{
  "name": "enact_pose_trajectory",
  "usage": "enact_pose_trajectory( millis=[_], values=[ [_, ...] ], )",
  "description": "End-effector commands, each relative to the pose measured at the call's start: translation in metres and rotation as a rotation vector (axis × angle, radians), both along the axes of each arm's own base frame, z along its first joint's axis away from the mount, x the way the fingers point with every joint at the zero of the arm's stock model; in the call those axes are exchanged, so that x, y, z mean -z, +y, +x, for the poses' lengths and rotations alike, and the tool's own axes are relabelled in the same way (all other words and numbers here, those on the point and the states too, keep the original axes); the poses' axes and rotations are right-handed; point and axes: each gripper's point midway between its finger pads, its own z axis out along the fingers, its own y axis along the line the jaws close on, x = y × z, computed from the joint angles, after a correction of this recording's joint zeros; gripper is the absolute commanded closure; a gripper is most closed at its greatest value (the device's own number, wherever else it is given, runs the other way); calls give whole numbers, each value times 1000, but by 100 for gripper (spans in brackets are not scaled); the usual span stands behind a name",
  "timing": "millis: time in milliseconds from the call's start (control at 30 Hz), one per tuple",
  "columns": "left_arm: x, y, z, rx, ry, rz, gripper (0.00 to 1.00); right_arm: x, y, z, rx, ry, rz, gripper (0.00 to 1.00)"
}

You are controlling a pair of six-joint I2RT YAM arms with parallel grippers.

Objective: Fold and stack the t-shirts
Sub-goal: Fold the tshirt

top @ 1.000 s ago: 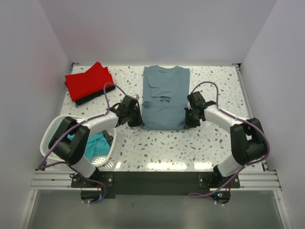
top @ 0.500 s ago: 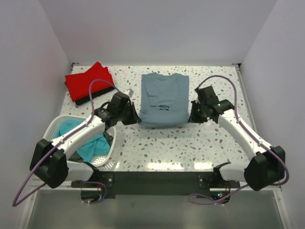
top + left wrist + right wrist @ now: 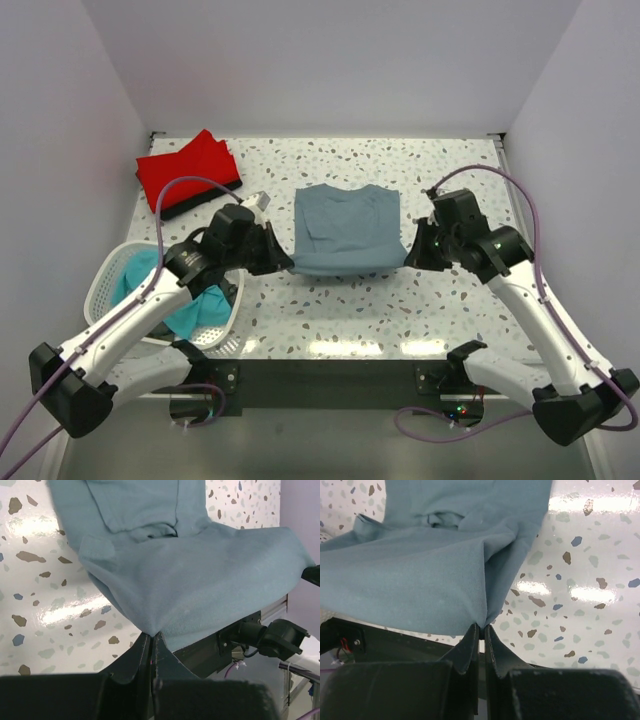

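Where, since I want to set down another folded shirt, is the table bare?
Bare: the far right corner of the table, beyond the grey-blue shirt and right fingers; also the near strip before its lifted hem. Crowded left: red shirt stack, basket, left fingers.

The speckled bench carries a red folded t-shirt on a black garment at its far left corner. A white basket sits by the near left edge, and a grey-blue t-shirt lies mid-bench with its near hem raised.
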Motion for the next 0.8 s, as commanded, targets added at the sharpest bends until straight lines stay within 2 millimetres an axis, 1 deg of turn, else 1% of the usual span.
enact_pose_trajectory(
  millis=[0, 33, 67, 133, 200, 233, 300, 333, 367, 400, 433, 467, 500, 533, 567, 600, 633, 667, 700, 733, 767],
  values=[
    [-17, 4, 4, -56, -24, -30, 100, -15, -14, 7, 71, -39, -51, 100],
    [-14, 3, 5, -56, -21, -34, 100, -19, -14, 13, 79, -56, -51, 100],
    [-14, -3, 11, -52, -34, -51, 100, -20, -18, 19, 98, -73, -76, 100],
    [-9, -10, 15, -40, -28, -63, 100, -22, -17, 34, 116, -96, -91, 100],
    [-2, -18, 26, -37, -31, -65, 100, -23, -17, 47, 134, -123, -105, 100],
    [0, -21, 35, -41, -33, -68, 100, -21, -14, 57, 142, -137, -105, 100],
    [2, -23, 44, -41, -44, -71, 100, -18, -11, 67, 150, -147, -102, 100],
    [2, -23, 50, -48, -45, -78, 100, -19, -9, 76, 159, -167, -92, 100],
    [5, -25, 58, -49, -50, -80, 100, -14, -7, 81, 162, -160, -98, 100],
    [5, -26, 63, -51, -53, -83, 100, -14, -7, 87, 168, -168, -97, 100],
    [5, -25, 68, -54, -54, -88, 100, -15, -8, 94, 179, -183, -101, 100],
    [11, -28, 76, -48, -54, -85, 100, -11, -8, 99, 182, -177, -116, 100],
    [12, -30, 79, -40, -51, -94, 100, -11, -9, 103, 184, -184, -119, 100],
    [15, -33, 86, -31, -48, -106, 100, -12, -11, 109, 195, -194, -119, 100],
    [18, -34, 90, -22, -47, -107, 100, -8, -11, 113, 191, -188, -133, 100],
    [21, -36, 93, -15, -42, -112, 100, -11, -12, 118, 191, -196, -133, 100],
    [23, -37, 100, -9, -34, -116, 100, -11, -13, 123, 192, -202, -135, 100],
    [24, -36, 105, -9, -35, -111, 100, -6, -13, 128, 184, -191, -150, 100],
    [23, -36, 109, -12, -38, -108, 100, -9, -13, 134, 183, -200, -150, 100],
    [17, -33, 118, -23, -53, -110, 100, -9, -14, 139, 185, -204, -152, 100],
    [20, -32, 123, -25, -51, -103, 100, -9, -15, 144, 179, -209, -160, 100]
  ],
)
